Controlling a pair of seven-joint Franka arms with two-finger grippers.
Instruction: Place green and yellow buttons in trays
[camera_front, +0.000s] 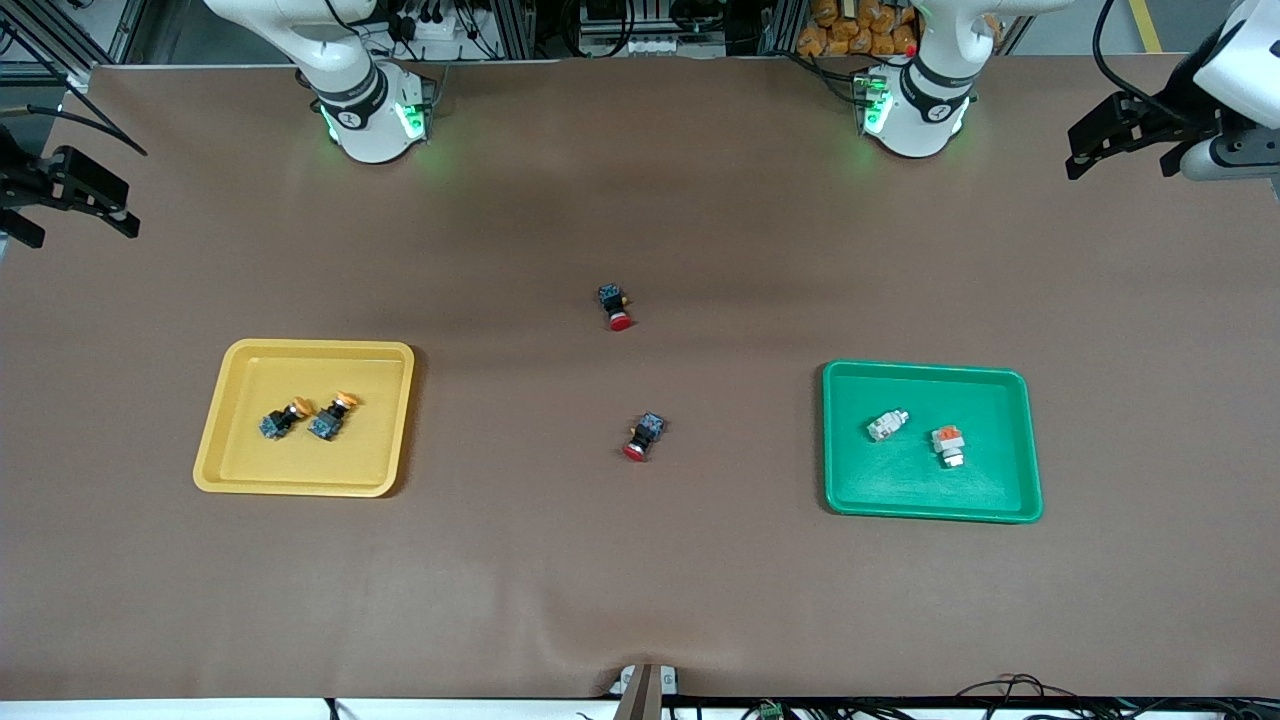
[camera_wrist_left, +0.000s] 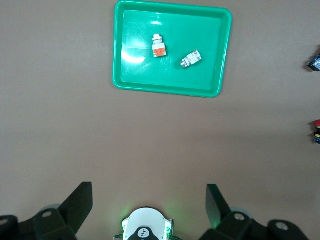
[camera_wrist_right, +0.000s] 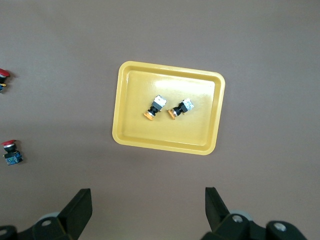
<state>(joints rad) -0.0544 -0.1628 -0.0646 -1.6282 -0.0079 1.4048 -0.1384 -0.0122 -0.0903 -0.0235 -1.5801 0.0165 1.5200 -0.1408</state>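
The yellow tray (camera_front: 300, 470) toward the right arm's end holds two dark switches with orange-yellow caps (camera_front: 283, 418) (camera_front: 333, 415), lying side by side. They also show in the right wrist view (camera_wrist_right: 154, 107) (camera_wrist_right: 180, 109) in that tray (camera_wrist_right: 200, 136). The green tray (camera_front: 990, 485) toward the left arm's end holds two white switches (camera_front: 886, 425) (camera_front: 948, 445). They also show in the left wrist view (camera_wrist_left: 159, 45) (camera_wrist_left: 191, 59) in that tray (camera_wrist_left: 140, 75). My left gripper (camera_front: 1072, 152) (camera_wrist_left: 149, 200) is open, empty and raised high. My right gripper (camera_front: 85, 232) (camera_wrist_right: 147, 202) is open, empty and raised high.
Two dark switches with red caps lie on the brown table between the trays. One (camera_front: 615, 306) is farther from the front camera, the other (camera_front: 643, 436) is nearer. The left arm's base (camera_wrist_left: 145, 230) shows between the left gripper's fingers.
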